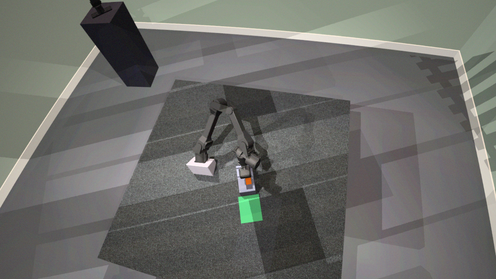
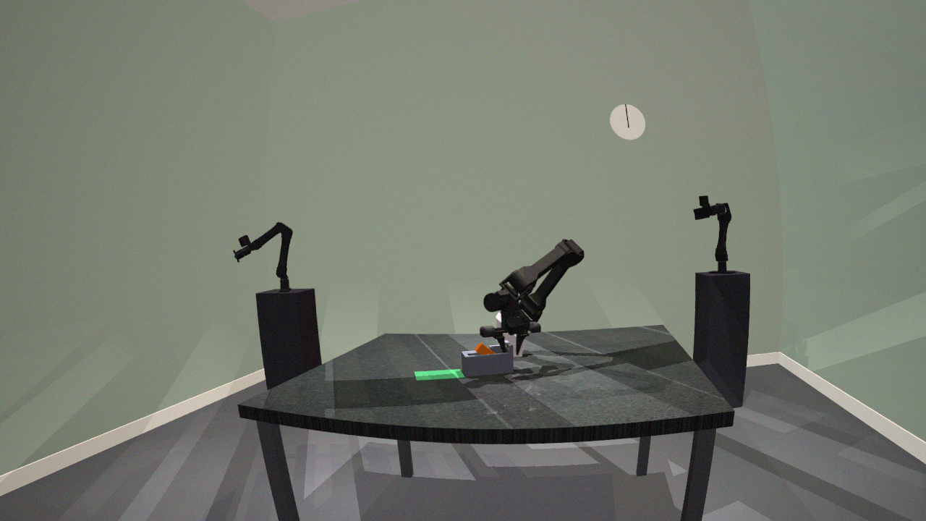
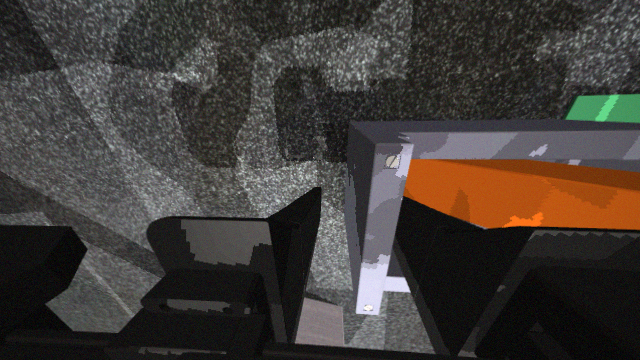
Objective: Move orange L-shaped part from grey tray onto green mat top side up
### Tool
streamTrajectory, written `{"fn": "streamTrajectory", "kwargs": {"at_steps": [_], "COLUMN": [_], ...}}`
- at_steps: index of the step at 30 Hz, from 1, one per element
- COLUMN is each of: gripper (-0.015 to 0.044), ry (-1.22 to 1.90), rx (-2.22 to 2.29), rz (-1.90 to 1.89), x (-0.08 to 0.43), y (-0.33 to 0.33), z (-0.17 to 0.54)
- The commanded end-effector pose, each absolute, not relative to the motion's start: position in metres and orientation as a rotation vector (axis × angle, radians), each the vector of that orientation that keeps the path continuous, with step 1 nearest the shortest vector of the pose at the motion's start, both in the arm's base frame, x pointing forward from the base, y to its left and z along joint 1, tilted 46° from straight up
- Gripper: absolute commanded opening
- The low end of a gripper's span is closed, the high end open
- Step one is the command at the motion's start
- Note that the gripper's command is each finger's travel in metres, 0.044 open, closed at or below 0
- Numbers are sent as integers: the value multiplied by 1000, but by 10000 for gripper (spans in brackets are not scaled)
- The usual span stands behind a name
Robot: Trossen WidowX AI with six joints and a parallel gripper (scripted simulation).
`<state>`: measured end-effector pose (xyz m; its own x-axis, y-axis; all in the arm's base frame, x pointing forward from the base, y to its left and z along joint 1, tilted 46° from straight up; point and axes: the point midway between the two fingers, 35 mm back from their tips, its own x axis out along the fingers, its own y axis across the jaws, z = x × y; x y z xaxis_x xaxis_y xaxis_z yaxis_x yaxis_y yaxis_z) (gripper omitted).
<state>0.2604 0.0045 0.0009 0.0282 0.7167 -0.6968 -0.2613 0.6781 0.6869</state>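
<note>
The orange part [image 1: 248,181] [image 2: 483,348] [image 3: 500,195] is tipped steeply in the grey tray [image 1: 241,189] [image 2: 485,366] [image 3: 382,235]. Its end toward the green mat [image 1: 250,209] [image 2: 437,375] [image 3: 612,107] stands up above the tray's rim; its L-shaped end is low, mostly hidden behind a finger in the wrist view. My gripper [image 2: 511,352] [image 3: 349,193] is partly open and holds nothing. One finger reaches down into the tray at the L-shaped end; the other is outside the tray's end wall. Whether the inner fingertip touches the part is hidden.
The tray's end wall stands between my fingers. The arm's pale base block [image 1: 201,167] stands beside the tray. The dark table [image 1: 173,222] [image 2: 582,401] carries everything. Dark pedestals [image 1: 121,45] [image 2: 288,336] [image 2: 720,336] stand off the table.
</note>
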Motion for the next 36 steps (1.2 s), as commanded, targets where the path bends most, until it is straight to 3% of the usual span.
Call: {"fn": "streamTrajectory", "kwargs": {"at_steps": [1,9,36], "gripper": [180,180,180], "ry": [1340,1342,1342], "rx": [415,414,419], "rz": [782,781,783], "x": [262,261,261], "y": [-7,-73,-71], "z": [9,60,60]}}
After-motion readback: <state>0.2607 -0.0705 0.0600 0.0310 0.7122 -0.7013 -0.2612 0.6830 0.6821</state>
